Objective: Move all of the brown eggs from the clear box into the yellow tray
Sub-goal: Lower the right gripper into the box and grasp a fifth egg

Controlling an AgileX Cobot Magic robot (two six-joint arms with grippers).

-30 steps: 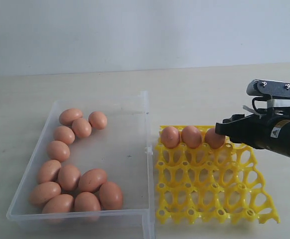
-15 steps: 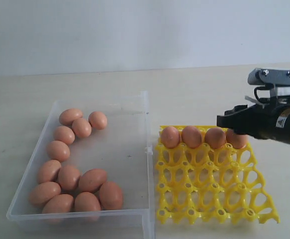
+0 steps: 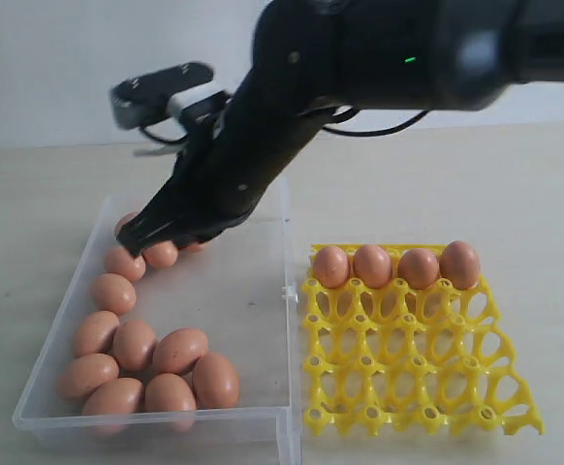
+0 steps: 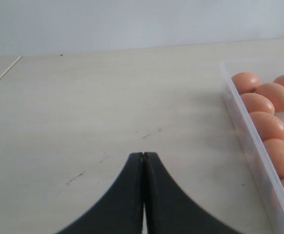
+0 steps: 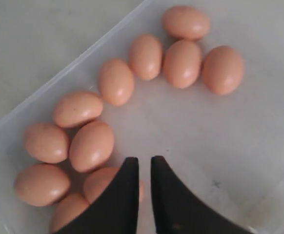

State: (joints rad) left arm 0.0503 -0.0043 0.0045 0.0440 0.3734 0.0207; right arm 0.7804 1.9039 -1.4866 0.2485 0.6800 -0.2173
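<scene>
Several brown eggs (image 3: 151, 349) lie along the left side and front of the clear box (image 3: 253, 300). Another egg (image 3: 372, 265) stands with its neighbours across the back row of the yellow tray (image 3: 408, 368), filling that row. My right gripper (image 3: 139, 234) reaches across the middle and hangs over the back left of the box, above the eggs there. In the right wrist view its jaws (image 5: 144, 160) stand narrowly open with nothing between them, above the box floor beside an egg cluster (image 5: 91, 145). My left gripper (image 4: 144, 155) is shut and empty over bare table, outside the box wall (image 4: 249, 141).
The right arm's dark bulk (image 3: 360, 58) spans the scene above the box and the back of the table. The tray's three front rows of cups are vacant. Pale tabletop (image 3: 437, 184) surrounds both containers.
The right arm left the tray's back right corner and swung across to the back left of the clear box. A fourth egg now stands in the tray's back row.
</scene>
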